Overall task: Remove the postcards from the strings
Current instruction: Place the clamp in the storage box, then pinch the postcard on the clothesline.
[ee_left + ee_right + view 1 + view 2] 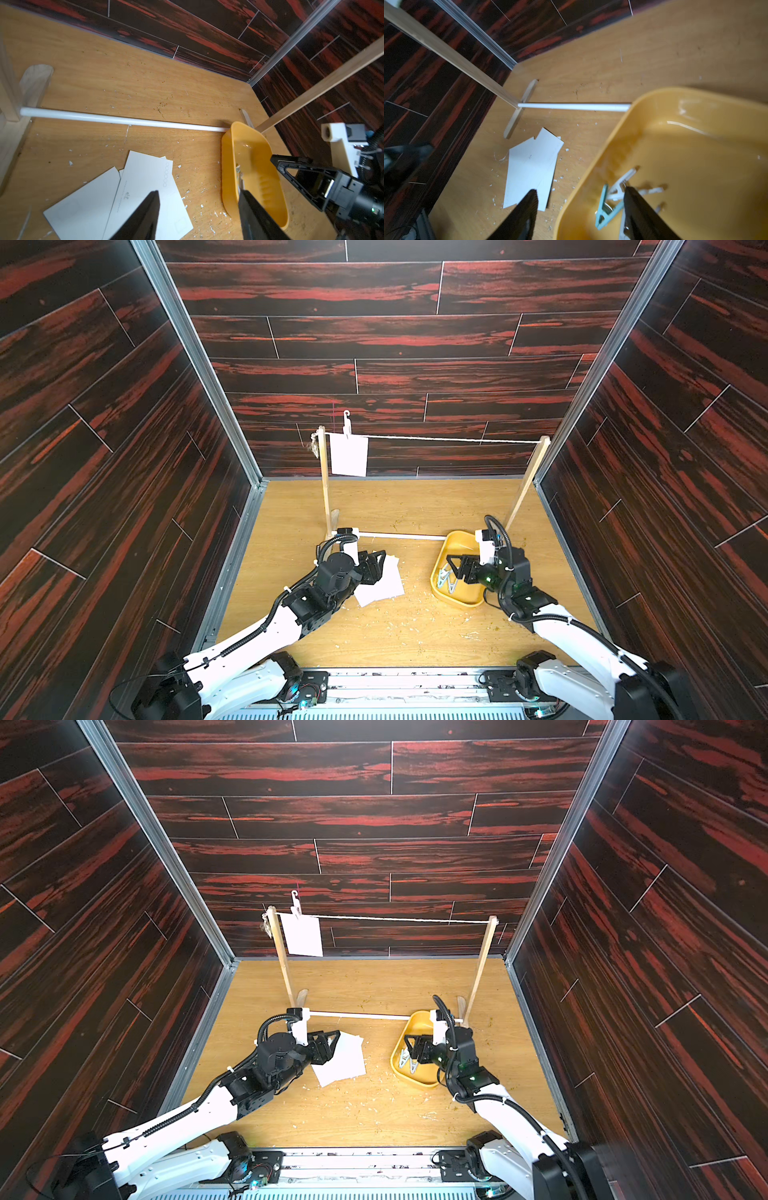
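Grey metal rail [395, 680] along the near edge; beyond it, a light wooden tabletop [395, 630] flecked with pale scraps, boxed by dark red-streaked plank walls [374, 323]. Left to right: left gripper [198, 193], jaws parted and empty, above a pile of white paper postcards [384, 585]; open tabletop; right gripper [581, 189], likewise released, over a yellow plastic tray [457, 603]. One hanging white postcard [349, 456] is pinned at the left end of the whitish twine string [449, 440].

- Yellow tray [457, 603] on the wooden table [395, 639], holding pale clothespins [446, 579]
- White rod [399, 536] joining two light wooden posts [326, 489] at their feet
- White crumbs [567, 149] scattered nearby
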`<state>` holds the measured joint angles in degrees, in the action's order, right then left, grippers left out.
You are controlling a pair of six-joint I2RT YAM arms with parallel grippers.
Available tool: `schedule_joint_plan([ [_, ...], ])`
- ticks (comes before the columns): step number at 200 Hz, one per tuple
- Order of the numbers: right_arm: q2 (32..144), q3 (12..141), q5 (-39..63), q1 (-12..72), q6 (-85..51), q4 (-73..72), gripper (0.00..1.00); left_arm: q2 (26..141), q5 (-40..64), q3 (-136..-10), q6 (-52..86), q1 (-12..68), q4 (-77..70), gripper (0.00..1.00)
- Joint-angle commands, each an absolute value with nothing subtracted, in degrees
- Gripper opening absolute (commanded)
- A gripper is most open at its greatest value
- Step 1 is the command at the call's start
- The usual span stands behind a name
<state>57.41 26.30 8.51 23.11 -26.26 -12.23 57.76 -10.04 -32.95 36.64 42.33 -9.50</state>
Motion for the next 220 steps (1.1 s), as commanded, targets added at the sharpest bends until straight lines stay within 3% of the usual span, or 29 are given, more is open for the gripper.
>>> schedule_joint_plan([
  [1, 54.66, 30.92, 8.65, 25.03, -23.15, -5.64, 0.75, 56.03, -14.37, -32.75, 38.03, 41.82, -11.25, 0.70],
  [59, 54.33, 44.32, 10.85, 31.50, -17.01, 2.61, 0.84, 57.26, -6.51, -31.84, 42.69, 32.98, -21.52, 0.75],
  [95, 57.03, 52.76, 13.77, 34.47, -13.55, 5.86, 0.91, 60.20, -5.61, -32.32, 44.08, 30.22, -29.15, 0.87],
  [151, 62.39, 63.81, 19.51, 35.96, -11.37, 7.90, 0.92, 70.99, -2.16, -34.62, 48.95, 25.63, -51.00, 0.88],
  [200, 65.03, 67.15, 21.83, 38.46, -9.96, 8.26, 0.93, 85.90, -2.70, -36.67, 51.88, 23.13, -80.06, 0.88],
  [220, 65.17, 67.15, 22.06, 38.91, -9.86, 8.26, 0.93, 89.55, -0.58, -40.25, 53.16, 21.83, -80.86, 0.87],
])
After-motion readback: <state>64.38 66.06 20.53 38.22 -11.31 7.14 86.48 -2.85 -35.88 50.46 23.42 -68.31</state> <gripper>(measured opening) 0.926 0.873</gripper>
